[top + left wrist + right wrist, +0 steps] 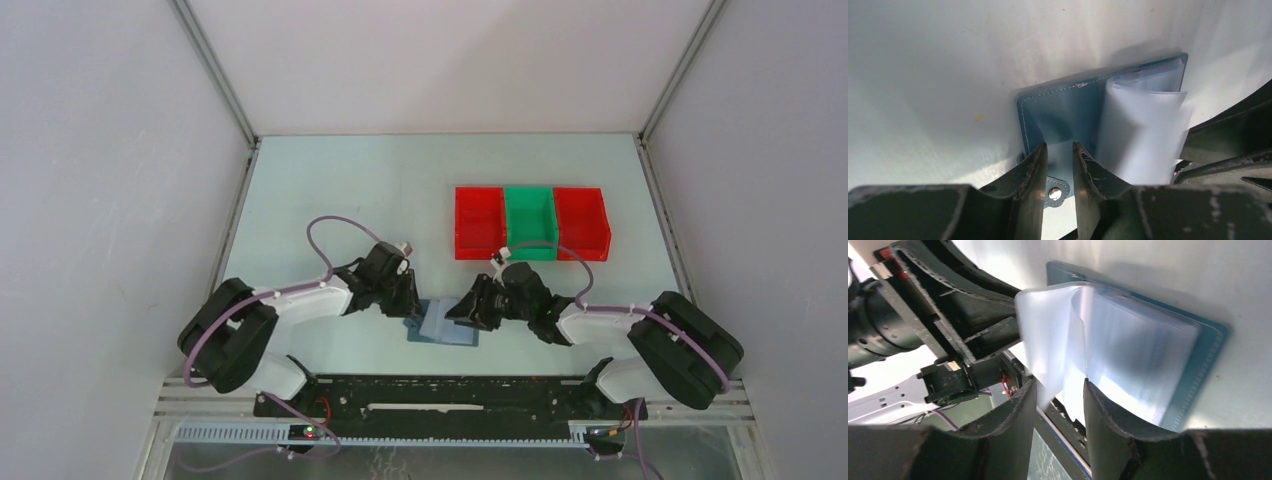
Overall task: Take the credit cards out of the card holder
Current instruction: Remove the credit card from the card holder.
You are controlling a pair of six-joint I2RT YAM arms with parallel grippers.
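Currently the card holder (443,327) lies open on the tabletop (330,190), between the arms at the near edge. Left jaws: narrowly parted, set on its teal cover. Right jaws: narrowly parted around a clear sleeve leaf (1048,335) (grip unconfirmed). No credit cards visible outside; extraction apparently not yet done

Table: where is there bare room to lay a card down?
Largest bare patch: the far-left stretch of the table, between the left wall and the row of bins. A narrower strip runs behind the bins, along the back wall. Crowded: the near middle, where the left gripper and right gripper meet over the card holder.
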